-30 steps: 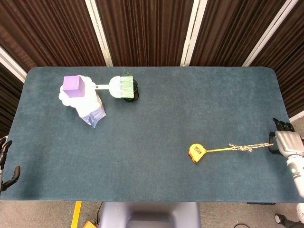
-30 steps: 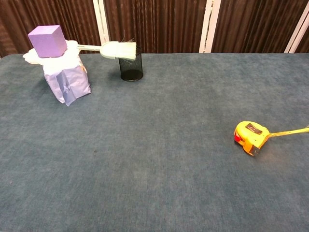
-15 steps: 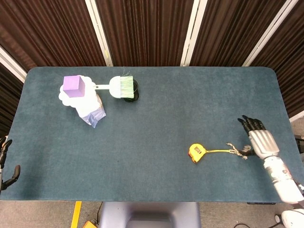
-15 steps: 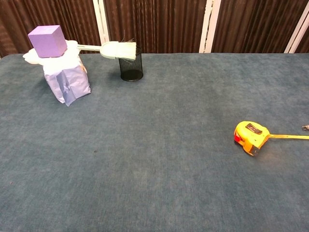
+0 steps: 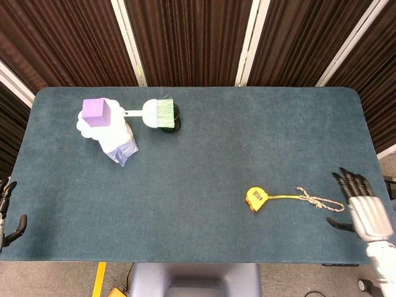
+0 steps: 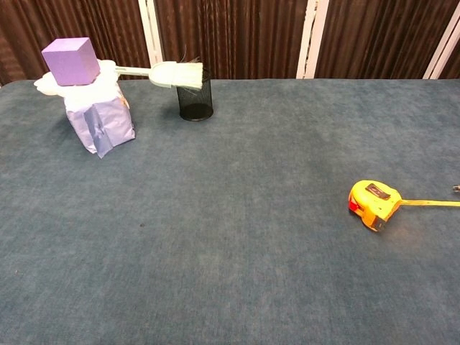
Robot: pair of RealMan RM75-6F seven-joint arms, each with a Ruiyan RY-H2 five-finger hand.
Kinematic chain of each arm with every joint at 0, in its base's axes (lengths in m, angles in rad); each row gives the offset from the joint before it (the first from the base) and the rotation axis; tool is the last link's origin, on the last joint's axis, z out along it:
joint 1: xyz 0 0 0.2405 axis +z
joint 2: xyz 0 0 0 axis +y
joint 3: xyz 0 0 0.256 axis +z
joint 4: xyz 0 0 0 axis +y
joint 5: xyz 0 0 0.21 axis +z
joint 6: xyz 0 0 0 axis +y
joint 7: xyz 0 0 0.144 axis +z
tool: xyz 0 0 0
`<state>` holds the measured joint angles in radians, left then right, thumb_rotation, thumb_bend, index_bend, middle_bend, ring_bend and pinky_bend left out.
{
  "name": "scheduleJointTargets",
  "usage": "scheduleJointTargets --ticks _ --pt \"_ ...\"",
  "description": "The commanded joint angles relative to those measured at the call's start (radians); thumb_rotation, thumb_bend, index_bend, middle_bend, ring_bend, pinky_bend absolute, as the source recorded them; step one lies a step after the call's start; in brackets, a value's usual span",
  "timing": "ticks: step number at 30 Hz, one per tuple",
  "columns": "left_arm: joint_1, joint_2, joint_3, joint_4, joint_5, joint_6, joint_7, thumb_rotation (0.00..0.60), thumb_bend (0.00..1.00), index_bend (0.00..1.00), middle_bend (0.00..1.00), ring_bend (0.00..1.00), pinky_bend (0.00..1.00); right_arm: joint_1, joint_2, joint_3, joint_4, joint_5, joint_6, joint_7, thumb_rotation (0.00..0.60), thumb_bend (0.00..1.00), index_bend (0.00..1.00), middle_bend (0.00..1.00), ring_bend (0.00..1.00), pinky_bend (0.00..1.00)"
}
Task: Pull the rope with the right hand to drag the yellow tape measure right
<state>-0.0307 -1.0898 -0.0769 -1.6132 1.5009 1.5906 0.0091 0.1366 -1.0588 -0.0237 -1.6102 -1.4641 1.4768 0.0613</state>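
The yellow tape measure [image 5: 255, 199] lies on the blue-grey table, right of centre, and shows in the chest view as the tape measure [image 6: 371, 203] too. Its yellow blade runs right to a tan rope [image 5: 320, 200] that lies loose in a loop on the table. My right hand [image 5: 362, 210] hovers at the table's right front corner, fingers spread, holding nothing, a short way right of the rope's loop. Only the fingertips of my left hand [image 5: 7, 216] show at the far left edge, apart and holding nothing.
At the back left stands a purple cube [image 5: 96, 111] on a white plate over a pale bag [image 5: 117, 144]. A pale green brush [image 5: 153, 113] rests across a black mesh cup [image 6: 195, 99]. The table's right edge [image 5: 371, 148] is close to my right hand.
My right hand let go of the rope, opened its fingers and drew back right toward the table's corner. The rope now lies slack in a loop. The tape measure stayed put.
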Motion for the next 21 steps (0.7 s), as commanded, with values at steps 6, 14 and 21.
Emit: scheduleJointTargets --ticks 6,14,21 --pt "0.001 -0.007 0.003 0.007 0.001 0.001 0.008 0.600 0.47 0.05 0.00 0.00 0.07 -0.099 -0.058 0.040 0.160 0.064 0.083 0.129 0.600 0.15 0.15 0.00 0.00 0.00" --pt "-0.004 -0.012 0.001 0.014 0.002 -0.003 0.011 0.600 0.47 0.05 0.00 0.00 0.07 -0.102 -0.048 0.048 0.168 0.053 0.051 0.148 0.600 0.15 0.14 0.00 0.00 0.00" --pt "-0.005 -0.013 0.002 0.022 -0.004 -0.010 0.013 0.600 0.47 0.05 0.00 0.00 0.07 -0.103 -0.048 0.048 0.152 0.020 0.049 0.130 0.600 0.15 0.14 0.00 0.00 0.00"
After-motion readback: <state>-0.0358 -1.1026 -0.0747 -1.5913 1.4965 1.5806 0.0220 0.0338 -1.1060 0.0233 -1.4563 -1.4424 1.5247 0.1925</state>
